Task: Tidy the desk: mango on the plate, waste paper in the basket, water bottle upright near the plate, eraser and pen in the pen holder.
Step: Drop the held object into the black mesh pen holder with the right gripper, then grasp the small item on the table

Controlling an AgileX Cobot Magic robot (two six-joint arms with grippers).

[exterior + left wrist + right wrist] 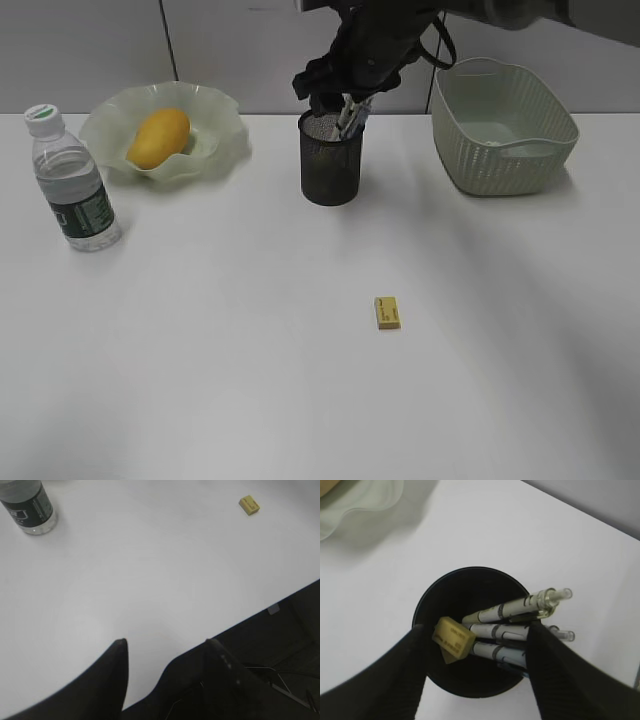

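My right gripper (335,100) (477,630) is open right above the black mesh pen holder (331,160) (427,605). A yellow eraser (453,639) sits tilted in the holder's mouth between the fingers, beside the pens (515,611) (352,115) that stand in it. A second yellow eraser (387,312) (249,504) lies on the white desk (250,350). The mango (158,137) lies on the wavy green plate (225,125). The water bottle (72,180) (27,505) stands upright left of the plate. My left gripper (167,642) is open and empty over the desk's front edge. The waste paper is out of view.
The pale green woven basket (500,125) stands at the back right, close to the right arm. A grey wall runs behind the desk. In the left wrist view the desk's front edge (270,605) drops off to dark floor and cables.
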